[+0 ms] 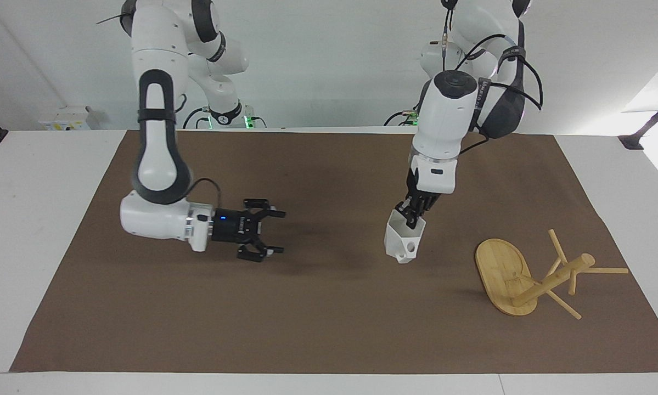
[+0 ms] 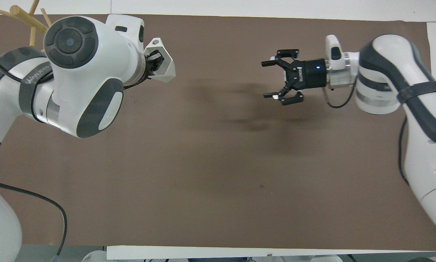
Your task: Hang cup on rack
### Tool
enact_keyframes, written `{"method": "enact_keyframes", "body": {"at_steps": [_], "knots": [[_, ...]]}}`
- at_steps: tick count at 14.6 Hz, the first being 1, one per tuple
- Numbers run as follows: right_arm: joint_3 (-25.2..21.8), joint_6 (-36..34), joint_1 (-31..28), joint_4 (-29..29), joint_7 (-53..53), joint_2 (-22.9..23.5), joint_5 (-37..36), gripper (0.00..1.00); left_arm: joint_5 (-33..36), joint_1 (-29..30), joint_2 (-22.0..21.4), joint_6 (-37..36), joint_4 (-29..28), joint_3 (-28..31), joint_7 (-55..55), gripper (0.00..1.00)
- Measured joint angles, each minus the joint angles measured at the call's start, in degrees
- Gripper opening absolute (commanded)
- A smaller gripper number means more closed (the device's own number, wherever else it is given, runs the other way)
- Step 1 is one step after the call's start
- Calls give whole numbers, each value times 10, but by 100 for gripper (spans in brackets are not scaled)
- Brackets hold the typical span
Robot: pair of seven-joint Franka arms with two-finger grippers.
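On the mat (image 1: 329, 329): one rack (image 1: 526, 277). In the left gripper: one cup.

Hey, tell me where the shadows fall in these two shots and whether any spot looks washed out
Facing view: soft shadows lie on the brown mat under the right gripper and the cup; bright glare at the frame edge past the rack. Overhead view: blurred shadows mid-mat, between left gripper and right gripper.

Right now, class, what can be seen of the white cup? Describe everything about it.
The cup is small, white and faceted, plastic-looking, with an angular rim and a squared handle pierced by a round hole. It hangs tilted in the air above the brown mat, touching nothing else. The left gripper holds it from above, jaws shut on its rim. The standing bamboo rack lies apart from it, toward the left arm's end.
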Motion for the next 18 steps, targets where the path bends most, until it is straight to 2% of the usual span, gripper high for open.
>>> {"method": "enact_keyframes", "body": {"at_steps": [2, 4, 6, 7, 10, 12, 15, 18], "knots": [[0, -40, -73, 7, 0, -1, -80, 100, 0, 21, -11, 127, -65, 0, 1, 0], [1, -54, -128, 11, -2, -3, -162, 100, 1, 33, -31, 283, -167, 0, 2, 0], [1, -55, -159, 22, -2, -18, -257, 100, 2, 51, -52, 433, -271, 0, 19, 0], [1, -52, -162, 29, 11, -35, -306, 100, 2, 63, -60, 483, -306, 0, 28, 0], [8, -33, -149, 40, 141, -123, -443, 100, 2, 95, -68, 529, -335, -1, 39, 0], [13, -36, -134, 49, 259, -176, -478, 100, 3, 115, -69, 532, -335, -2, 40, 0], [14, -54, -95, 88, 387, -199, -543, 100, 7, 144, -67, 532, -335, -2, 42, 0], [14, -103, -61, 124, 591, -213, -581, 100, 8, 163, -58, 532, -331, -2, 45, 0]]}}
